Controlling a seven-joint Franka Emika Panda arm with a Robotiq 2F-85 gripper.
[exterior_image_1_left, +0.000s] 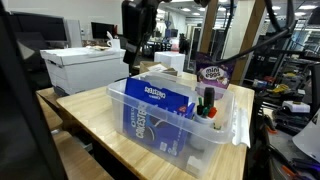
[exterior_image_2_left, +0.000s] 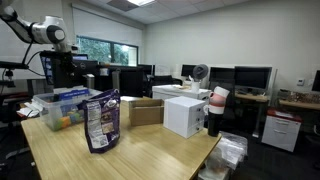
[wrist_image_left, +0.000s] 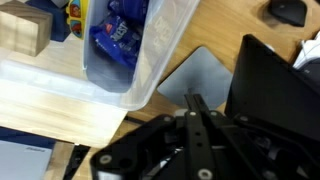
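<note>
- Bin (exterior_image_1_left: 222, 135): clear plastic, on the wooden table (exterior_image_1_left: 80, 105); holds snack packs and markers (exterior_image_1_left: 205, 105).
- Gripper (exterior_image_1_left: 133, 62): jaws pressed together with nothing between them. It hangs above the bin, just outside its rim, apart from it; wrist view agrees (wrist_image_left: 195, 100).
- Step, as I judge it: an empty hover beside the bin, no grasp in hand. Any pick from here calls for parting the jaws and shifting in over the contents.
- Writing: blue box (exterior_image_1_left: 160, 95) inside the bin has white lettering, reading "Oreo Cakesters". Purple pouch (exterior_image_1_left: 212, 73) beside the bin has a round label, reading "mini eggs".
- White carton (exterior_image_1_left: 85, 68) stands beyond the bin.

Open air above the clear bin (exterior_image_1_left: 120, 105), snack bag (exterior_image_1_left: 211, 72) beside.
</note>
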